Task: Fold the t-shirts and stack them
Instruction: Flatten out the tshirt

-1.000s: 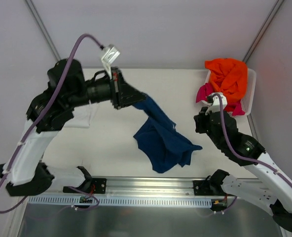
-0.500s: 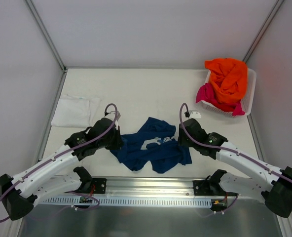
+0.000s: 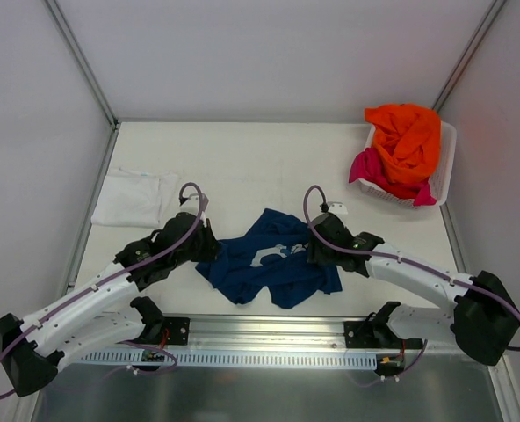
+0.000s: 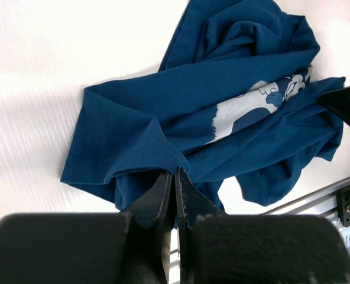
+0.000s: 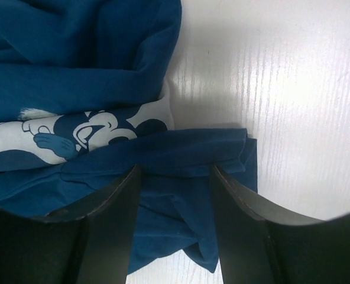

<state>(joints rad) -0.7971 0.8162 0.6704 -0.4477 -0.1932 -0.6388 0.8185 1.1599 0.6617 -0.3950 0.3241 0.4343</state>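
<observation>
On the white bench [image 3: 242, 158], a crumpled navy blue cloth t-shirt [image 3: 273, 264] with a white cartoon print lies mid near edge. The left gripper [image 4: 174, 177] is clenched on its bunched edge. The right gripper [image 5: 175, 173] is released, its 2 fingers straddling a fold.

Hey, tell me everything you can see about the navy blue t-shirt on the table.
The navy blue t-shirt is soft cloth, crumpled in a loose heap, with a white cartoon print showing among the folds. It lies on the white table near the front edge. The left gripper pinches a fold at one side, jaws shut; the right gripper has open jaws straddling the other edge.
</observation>
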